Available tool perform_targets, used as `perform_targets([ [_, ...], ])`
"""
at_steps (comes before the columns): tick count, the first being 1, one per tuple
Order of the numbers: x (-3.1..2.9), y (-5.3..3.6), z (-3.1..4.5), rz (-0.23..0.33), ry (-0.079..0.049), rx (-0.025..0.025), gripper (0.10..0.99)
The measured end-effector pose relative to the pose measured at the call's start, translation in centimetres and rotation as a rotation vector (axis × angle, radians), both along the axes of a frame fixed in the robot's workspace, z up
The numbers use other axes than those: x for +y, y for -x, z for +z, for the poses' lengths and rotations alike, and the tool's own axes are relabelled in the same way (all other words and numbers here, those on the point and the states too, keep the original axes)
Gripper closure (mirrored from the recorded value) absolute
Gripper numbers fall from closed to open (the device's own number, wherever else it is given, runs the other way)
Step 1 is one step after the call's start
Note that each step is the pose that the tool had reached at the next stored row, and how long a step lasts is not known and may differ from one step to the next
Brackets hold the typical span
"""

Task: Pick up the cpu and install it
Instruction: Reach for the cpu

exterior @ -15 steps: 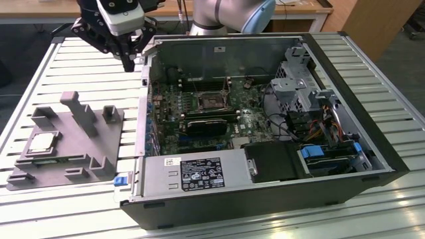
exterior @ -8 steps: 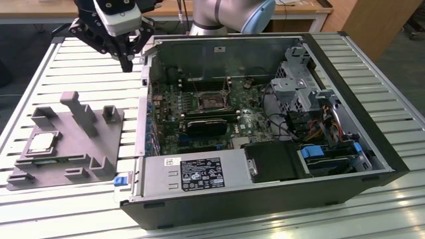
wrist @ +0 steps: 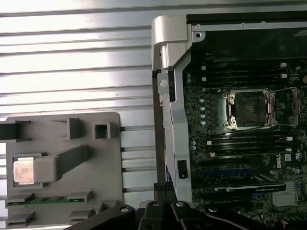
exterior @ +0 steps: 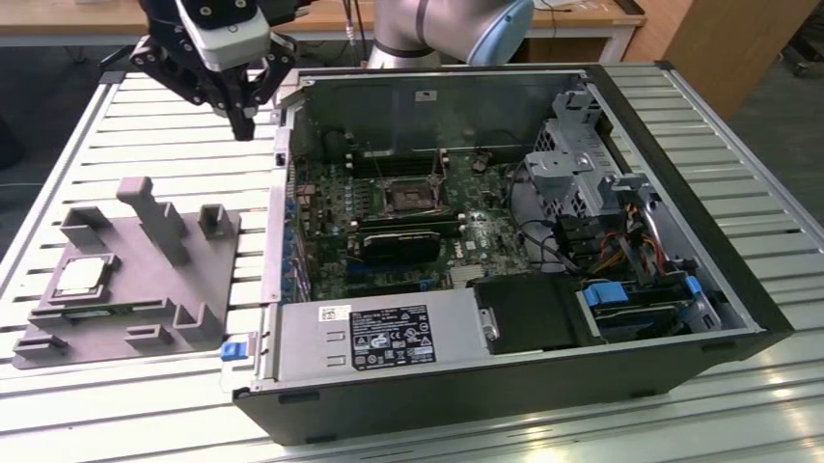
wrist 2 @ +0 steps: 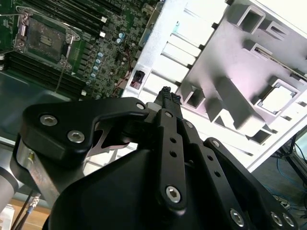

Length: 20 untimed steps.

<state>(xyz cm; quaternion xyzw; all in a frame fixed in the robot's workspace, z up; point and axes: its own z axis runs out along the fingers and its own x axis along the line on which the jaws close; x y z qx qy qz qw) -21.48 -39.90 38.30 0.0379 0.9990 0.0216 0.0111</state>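
The cpu (exterior: 80, 275), a small silver square chip, lies in a recess of the grey plastic block (exterior: 193, 289) on the exterior view's left. In both wrist views it shows as a bright square (wrist 2: 278, 98) (wrist: 25, 171) on that block. My gripper (exterior: 242, 123) hangs shut and holding nothing above the slatted table, just outside the far left corner of the computer case. It is well away from the cpu. Its fingertips (wrist 2: 168, 93) (wrist: 165, 185) are pressed together. The dark metal-framed socket (exterior: 409, 198) (wrist 2: 43, 40) (wrist: 249, 109) sits on the green motherboard with its frame raised.
The open computer case (exterior: 721, 193) lies on its side on the slatted metal table (exterior: 103, 125). Inside are a drive cage (exterior: 573, 145), cables (exterior: 631, 246) and a power supply (exterior: 373, 338). The block's upright posts (exterior: 161, 217) stand beside the cpu.
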Motion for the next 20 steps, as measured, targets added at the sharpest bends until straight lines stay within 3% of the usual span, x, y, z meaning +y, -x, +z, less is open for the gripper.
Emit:
perform_targets([
  [20,0.0,0.73,-0.13,0.0,0.0,0.0005,0.98],
])
